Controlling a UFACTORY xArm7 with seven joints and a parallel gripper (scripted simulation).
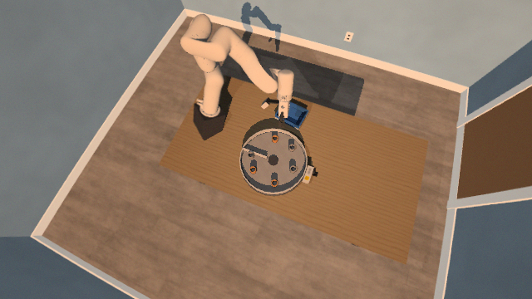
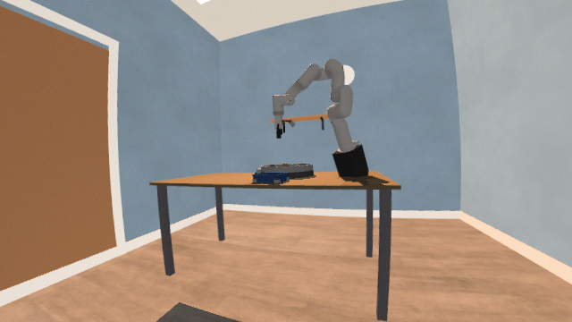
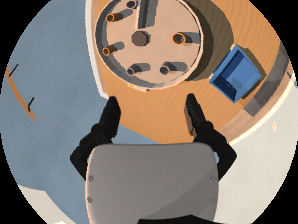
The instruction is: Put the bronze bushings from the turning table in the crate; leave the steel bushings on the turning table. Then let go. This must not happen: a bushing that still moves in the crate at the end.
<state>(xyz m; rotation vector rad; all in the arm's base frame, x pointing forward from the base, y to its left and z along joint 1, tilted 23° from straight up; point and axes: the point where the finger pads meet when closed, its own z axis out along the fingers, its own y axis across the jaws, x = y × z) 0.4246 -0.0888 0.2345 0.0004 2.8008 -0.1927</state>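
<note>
My gripper (image 3: pixel 150 99) hangs released and empty, high up beside the turning table (image 1: pixel 246 171); descending mistimed, I risk grabbing a steel bushing (image 1: pixel 293 168).

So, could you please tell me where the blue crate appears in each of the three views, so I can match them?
Top: the blue crate sits just above and right of the turning table, beneath the gripper.
Exterior: the crate is on the table, in front of the turning table's left part.
Wrist: the crate lies right of the turning table.
Shared landmark: the round turning table beside the crate.
</note>
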